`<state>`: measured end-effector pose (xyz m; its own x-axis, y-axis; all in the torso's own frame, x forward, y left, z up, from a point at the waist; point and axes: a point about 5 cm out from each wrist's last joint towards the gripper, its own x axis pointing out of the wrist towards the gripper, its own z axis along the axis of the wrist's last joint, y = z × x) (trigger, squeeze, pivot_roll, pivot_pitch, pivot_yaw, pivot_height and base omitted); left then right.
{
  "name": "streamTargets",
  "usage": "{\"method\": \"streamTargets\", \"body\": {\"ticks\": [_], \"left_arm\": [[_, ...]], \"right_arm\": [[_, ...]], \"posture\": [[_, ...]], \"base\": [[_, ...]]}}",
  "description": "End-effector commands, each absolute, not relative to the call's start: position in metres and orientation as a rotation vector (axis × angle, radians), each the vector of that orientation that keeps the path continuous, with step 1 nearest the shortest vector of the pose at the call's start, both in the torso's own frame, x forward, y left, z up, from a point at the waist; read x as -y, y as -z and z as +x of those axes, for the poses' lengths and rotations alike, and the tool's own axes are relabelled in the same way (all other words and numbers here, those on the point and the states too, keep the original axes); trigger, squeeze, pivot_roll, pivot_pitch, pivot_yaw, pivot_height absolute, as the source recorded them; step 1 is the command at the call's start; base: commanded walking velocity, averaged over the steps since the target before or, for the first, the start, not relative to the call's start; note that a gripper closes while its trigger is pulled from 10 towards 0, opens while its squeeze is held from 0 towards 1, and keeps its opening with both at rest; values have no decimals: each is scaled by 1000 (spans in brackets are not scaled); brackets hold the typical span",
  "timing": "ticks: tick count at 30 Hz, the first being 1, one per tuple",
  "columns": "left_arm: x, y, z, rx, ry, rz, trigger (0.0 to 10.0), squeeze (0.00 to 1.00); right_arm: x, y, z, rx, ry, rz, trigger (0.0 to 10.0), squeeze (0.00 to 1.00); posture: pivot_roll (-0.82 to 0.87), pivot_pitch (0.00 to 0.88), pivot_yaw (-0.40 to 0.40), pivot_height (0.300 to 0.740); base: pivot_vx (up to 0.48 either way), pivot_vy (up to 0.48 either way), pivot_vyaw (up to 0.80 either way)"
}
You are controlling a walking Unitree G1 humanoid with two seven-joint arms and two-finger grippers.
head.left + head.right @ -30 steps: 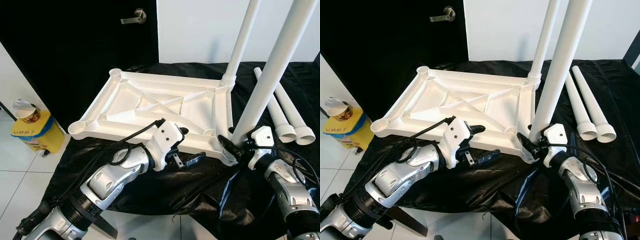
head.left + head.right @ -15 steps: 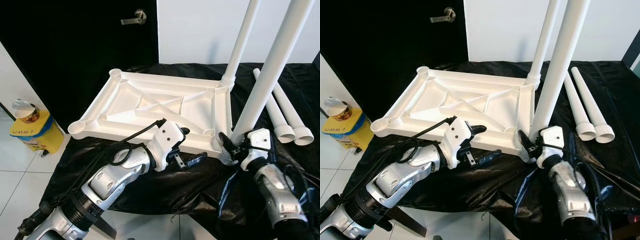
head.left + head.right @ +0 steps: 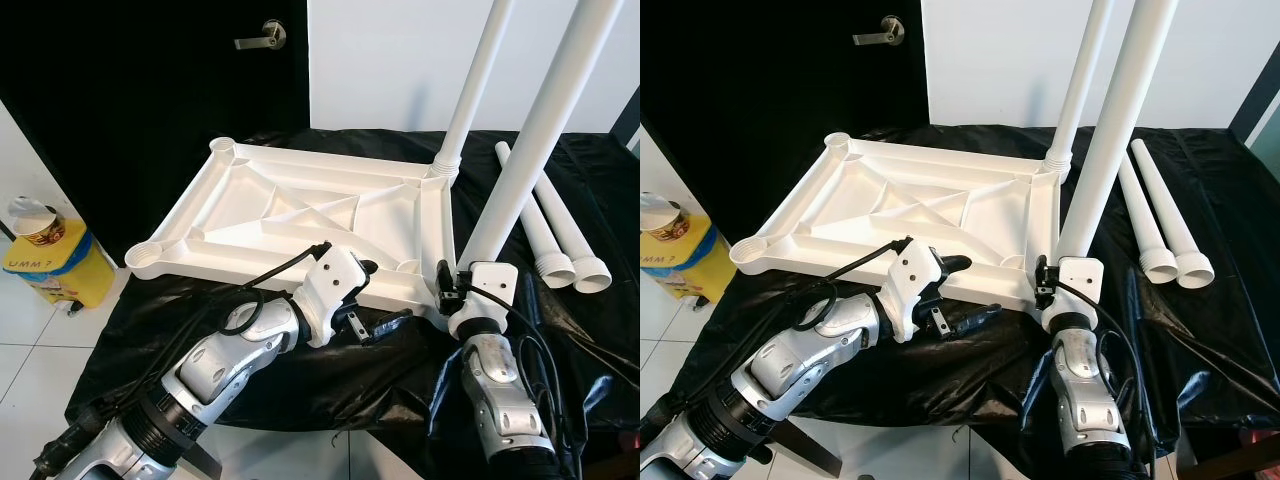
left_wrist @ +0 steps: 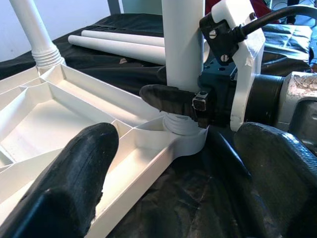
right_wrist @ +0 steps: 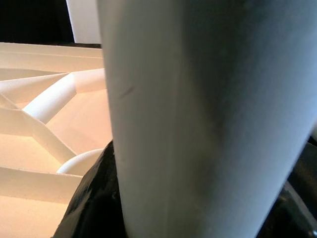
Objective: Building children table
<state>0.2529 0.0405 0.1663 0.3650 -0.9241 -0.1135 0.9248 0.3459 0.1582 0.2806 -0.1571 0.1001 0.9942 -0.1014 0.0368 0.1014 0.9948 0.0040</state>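
Two long white plastic legs already stood upright in the corner sockets of the white ribbed plastic tabletop (image 3: 300,205), which lay upside down on a black plastic sheet (image 3: 400,360) covering a low surface. The near leg (image 3: 535,140) rose from the front right corner and the far leg (image 3: 475,85) from the back right corner. The right gripper (image 3: 455,290) was at the base of the near leg, its black fingers (image 4: 168,99) clamped around the tube just above the socket. The left gripper (image 3: 375,300) hung above the front edge of the tabletop, its fingers apart, both in the air, not gripping anything. Two more loose white legs (image 3: 555,225) lay side by side on the sheet, right of the tabletop. A yellow container (image 3: 45,265) with a paper cup (image 3: 28,218) on top stood on the floor at the left, in front of a black door (image 3: 150,80)
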Motion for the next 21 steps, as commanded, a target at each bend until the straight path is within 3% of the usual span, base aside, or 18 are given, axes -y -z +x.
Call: {"method": "streamTargets", "body": {"ticks": [1,9,10,12,13,15,21], "left_arm": [[-40,-166,245,-19,1354,218,10000,0],[-41,-166,247,-18,1352,231,10000,0],[-42,-167,248,-17,1352,232,10000,0],[-42,-167,248,-16,1352,232,10000,0],[-42,-167,248,-17,1350,234,10000,0],[-42,-166,249,-17,1347,236,10000,0],[-39,-162,253,-20,1303,239,10000,0]], "right_arm": [[145,-83,275,-51,48,-6,10000,0],[153,-87,275,-10,64,-52,10000,0],[154,-88,275,-1,65,-56,10000,502],[154,-89,274,8,67,-61,10000,502],[155,-90,273,14,65,-72,10000,957],[156,-90,271,16,63,-77,10000,1000],[160,-89,264,27,55,-92,10000,1000]], "posture": [[-15,0,-26,740],[-18,0,-19,740],[-20,0,-18,740],[-20,0,-18,740],[-24,0,-17,740],[-25,0,-17,740],[-38,0,-13,740]], "base": [[0,0,0],[0,0,0],[0,0,0],[0,0,0],[0,0,0],[0,0,0],[0,0,0]]}}
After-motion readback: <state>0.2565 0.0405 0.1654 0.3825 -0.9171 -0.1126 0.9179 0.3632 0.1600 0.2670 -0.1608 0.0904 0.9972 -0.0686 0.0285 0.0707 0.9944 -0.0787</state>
